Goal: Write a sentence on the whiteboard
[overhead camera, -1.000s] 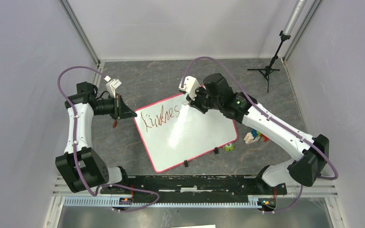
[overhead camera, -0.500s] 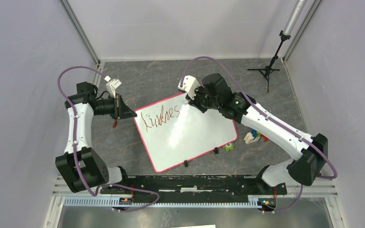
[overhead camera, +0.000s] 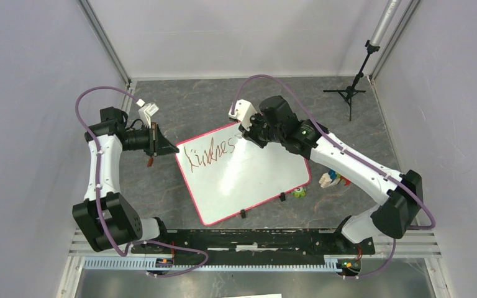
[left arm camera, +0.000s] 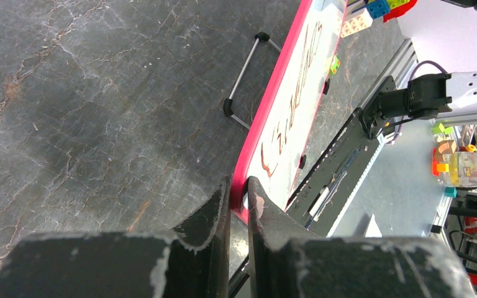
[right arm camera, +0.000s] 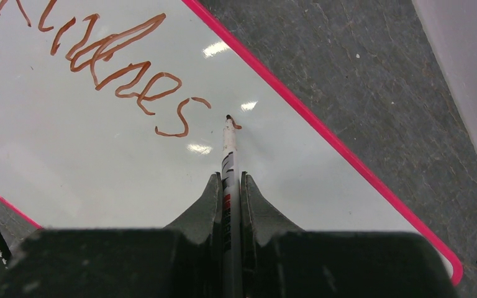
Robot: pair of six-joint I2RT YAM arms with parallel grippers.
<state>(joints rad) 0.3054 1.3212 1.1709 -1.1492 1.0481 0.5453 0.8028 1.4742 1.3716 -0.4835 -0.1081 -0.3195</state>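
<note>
Right claw (right arm camera: 230, 179) clenched on marker (right arm camera: 228, 146), shaft pointing straight ahead. Tip touches whiteboard (right arm camera: 99, 167) just past last letter of sentence (right arm camera: 115, 71). Writing lies ahead-left, pink edge (right arm camera: 323, 139) near ahead-right: still room left on line. Left claw (left arm camera: 239, 186) clamps board's rim.

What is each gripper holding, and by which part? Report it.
The left gripper pinches the whiteboard by its pink border, near a corner. The right gripper grips a marker by its barrel, with the tip at the board.
</note>
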